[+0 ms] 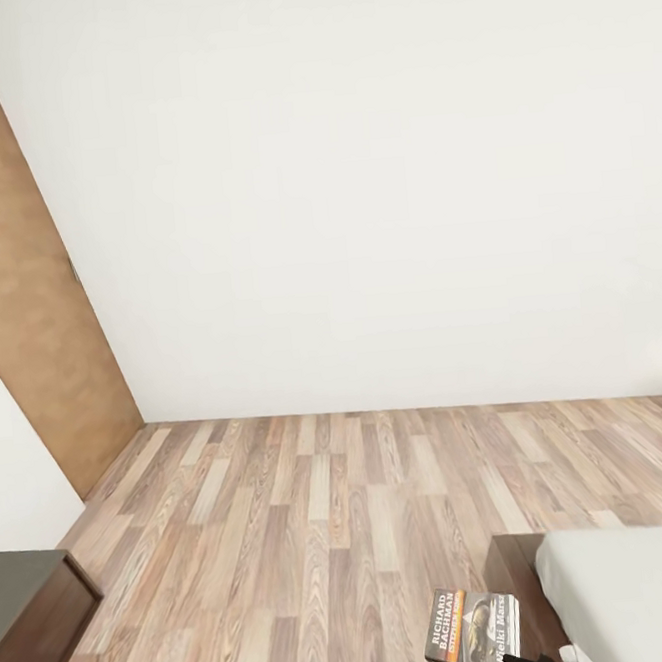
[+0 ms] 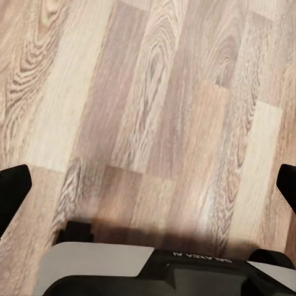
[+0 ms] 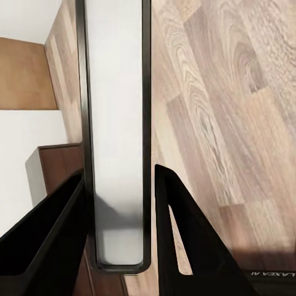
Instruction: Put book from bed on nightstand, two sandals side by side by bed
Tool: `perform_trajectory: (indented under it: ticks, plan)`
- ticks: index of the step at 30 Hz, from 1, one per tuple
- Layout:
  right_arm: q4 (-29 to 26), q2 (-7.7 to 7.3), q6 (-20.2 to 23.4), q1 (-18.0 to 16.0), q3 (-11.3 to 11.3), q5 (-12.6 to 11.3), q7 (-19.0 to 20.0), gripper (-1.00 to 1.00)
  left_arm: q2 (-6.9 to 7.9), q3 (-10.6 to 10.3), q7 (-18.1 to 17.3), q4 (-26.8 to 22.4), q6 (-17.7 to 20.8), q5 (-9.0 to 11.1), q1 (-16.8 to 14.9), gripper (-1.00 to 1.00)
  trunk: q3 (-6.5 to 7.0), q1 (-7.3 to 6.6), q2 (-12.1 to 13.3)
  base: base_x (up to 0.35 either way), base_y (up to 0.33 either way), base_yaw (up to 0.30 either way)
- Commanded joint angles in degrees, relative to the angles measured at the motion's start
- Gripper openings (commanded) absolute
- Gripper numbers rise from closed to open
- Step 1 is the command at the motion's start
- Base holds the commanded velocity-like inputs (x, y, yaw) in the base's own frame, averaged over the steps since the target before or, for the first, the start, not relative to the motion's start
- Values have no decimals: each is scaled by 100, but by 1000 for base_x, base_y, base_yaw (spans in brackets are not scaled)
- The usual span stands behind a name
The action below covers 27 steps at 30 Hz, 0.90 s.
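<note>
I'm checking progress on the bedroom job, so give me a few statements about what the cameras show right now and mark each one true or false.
1. The right gripper is shut on the book. True.
2. The book lies flat on the bed. False: it is held above the wood floor, beside the bed's corner.
3. The left gripper is open, with nothing between its fingers. True.
4. The left gripper hangs over a nightstand top. False: bare floor planks lie under it.
5. A wooden door stands at the head view's left. True.
</note>
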Motion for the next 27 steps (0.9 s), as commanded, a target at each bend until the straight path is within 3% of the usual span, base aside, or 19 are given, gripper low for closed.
perform_trajectory:
  ticks: [1, 27]
  plan:
    - [16, 1, 47, -10, 23, -64, 27, -100, 3, -47, -17, 9, -22, 60, -5, 100, -7, 4, -5, 331, 0, 0]
    - [21, -7, 45, -10, 23, -64, 27, -100, 1, -54, -17, 11, -22, 60, -5, 100, -7, 4, -5, 313, 76, 0]
